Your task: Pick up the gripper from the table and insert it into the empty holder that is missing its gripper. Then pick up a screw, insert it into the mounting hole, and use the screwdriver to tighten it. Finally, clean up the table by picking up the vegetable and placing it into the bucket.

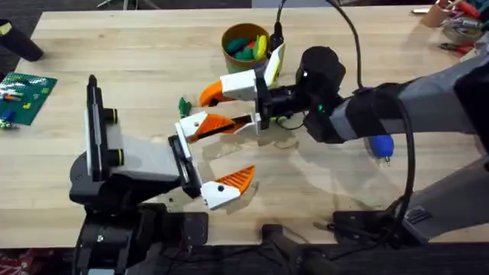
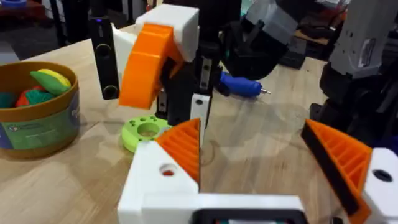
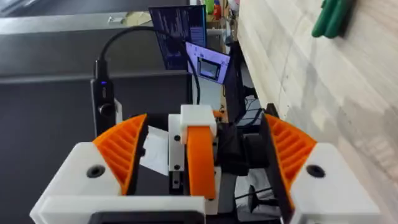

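My left gripper is open over the table's middle, and both of its white holders carry an orange ribbed gripper. My right gripper, rolled on its side, is open. It straddles the left arm's far finger with a gap on each side. A dark green vegetable lies on the table just left of the fingers. The bucket stands behind, holding coloured toy food. The blue screwdriver lies under the right arm. I see no screw.
A round lime-green piece with holes lies on the table below the right gripper. A green circuit board sits at the left edge and tools are at the far right corner. Cables rise from the right wrist.
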Robot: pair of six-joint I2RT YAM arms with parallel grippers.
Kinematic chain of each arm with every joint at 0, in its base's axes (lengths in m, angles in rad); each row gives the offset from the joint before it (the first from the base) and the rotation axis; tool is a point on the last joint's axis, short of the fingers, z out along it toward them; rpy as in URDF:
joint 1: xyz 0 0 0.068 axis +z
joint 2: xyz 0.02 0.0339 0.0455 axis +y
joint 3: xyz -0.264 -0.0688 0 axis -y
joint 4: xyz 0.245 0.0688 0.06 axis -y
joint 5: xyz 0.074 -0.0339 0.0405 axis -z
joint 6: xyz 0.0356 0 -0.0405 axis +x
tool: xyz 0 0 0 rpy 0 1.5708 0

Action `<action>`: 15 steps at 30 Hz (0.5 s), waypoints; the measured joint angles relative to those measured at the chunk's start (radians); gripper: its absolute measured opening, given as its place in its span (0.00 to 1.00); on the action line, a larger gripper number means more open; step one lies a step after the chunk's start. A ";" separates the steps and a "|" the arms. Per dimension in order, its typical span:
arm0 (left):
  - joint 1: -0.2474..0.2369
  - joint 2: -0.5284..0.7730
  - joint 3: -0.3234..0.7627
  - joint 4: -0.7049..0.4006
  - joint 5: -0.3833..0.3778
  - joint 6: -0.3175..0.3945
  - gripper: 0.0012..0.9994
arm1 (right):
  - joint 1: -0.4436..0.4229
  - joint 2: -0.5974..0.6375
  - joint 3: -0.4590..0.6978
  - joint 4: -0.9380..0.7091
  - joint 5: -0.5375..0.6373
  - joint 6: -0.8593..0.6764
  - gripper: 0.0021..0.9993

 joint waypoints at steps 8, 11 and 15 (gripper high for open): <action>0.000 0.000 0.000 -0.002 0.004 0.000 0.99 | -0.006 -0.005 0.000 -0.005 0.008 -0.023 1.00; 0.000 0.000 0.000 -0.002 0.004 0.000 0.99 | -0.028 -0.048 -0.003 -0.009 0.007 -0.054 1.00; 0.000 0.000 0.000 -0.002 0.004 0.000 0.99 | -0.078 -0.134 -0.003 -0.094 0.007 -0.121 1.00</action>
